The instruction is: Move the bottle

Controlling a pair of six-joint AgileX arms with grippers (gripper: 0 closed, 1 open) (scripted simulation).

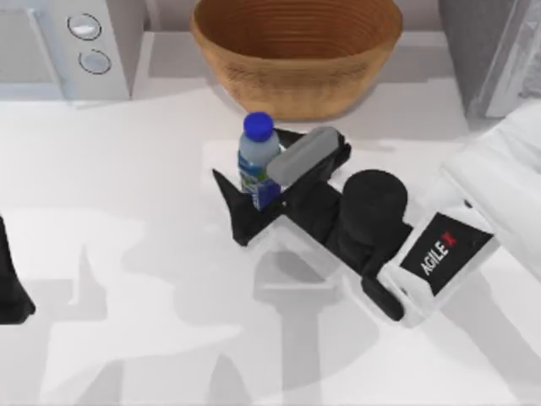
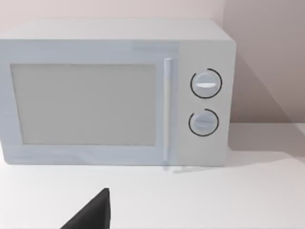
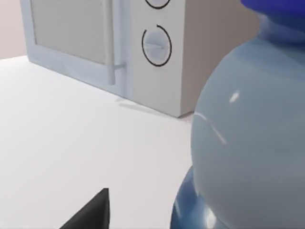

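Bottle upright mid-table, between the right gripper's fingers. Wicker basket just behind. Microwave at far left rear. Left gripper at left edge.

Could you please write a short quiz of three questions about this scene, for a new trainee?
1. True or false: the bottle stands upright on the white table.
2. Which arm's end effector is at the bottle? A) left B) right C) both
3. Fill in: behind the bottle, at the far edge of the table, sits a wicker ____.

Key
1. True; its blue cap points up.
2. B; the right end effector has its fingers on either side of the bottle, while the left end effector is parked at the table's left edge.
3. basket; the microwave is at the far left.
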